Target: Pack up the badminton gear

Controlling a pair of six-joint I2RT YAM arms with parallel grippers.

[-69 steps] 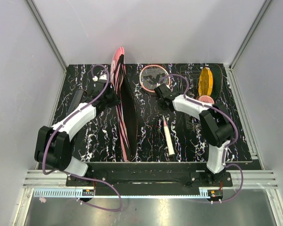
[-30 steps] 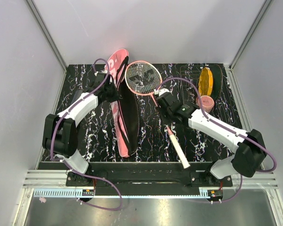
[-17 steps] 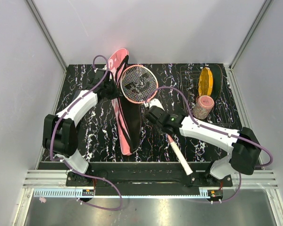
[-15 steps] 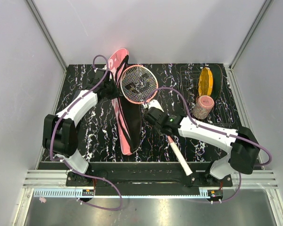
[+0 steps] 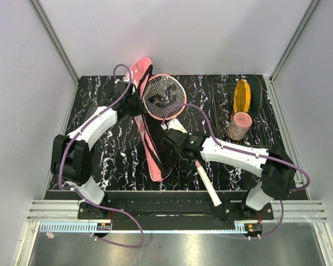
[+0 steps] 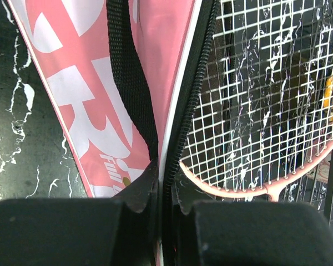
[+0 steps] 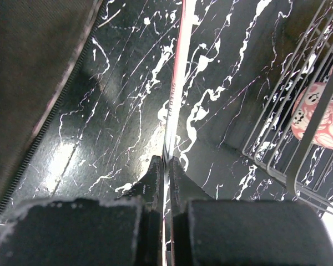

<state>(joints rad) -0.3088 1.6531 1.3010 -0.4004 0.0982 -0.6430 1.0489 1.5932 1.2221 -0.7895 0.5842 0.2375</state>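
two end effectors busy: right end effector (image 7: 165,166) clamped on racket (image 5: 164,97) shaft; left end effector (image 6: 164,177) clamped on zipper edge of pink cover (image 6: 83,105). racket axis runs from near-right handle to far-left head, with the head over the cover mouth. likely next: slide in head-first.

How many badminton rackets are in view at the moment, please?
1. The racket slants across mid-table, head at the open pink cover's mouth, handle toward the near edge; a second may be hidden inside the cover.
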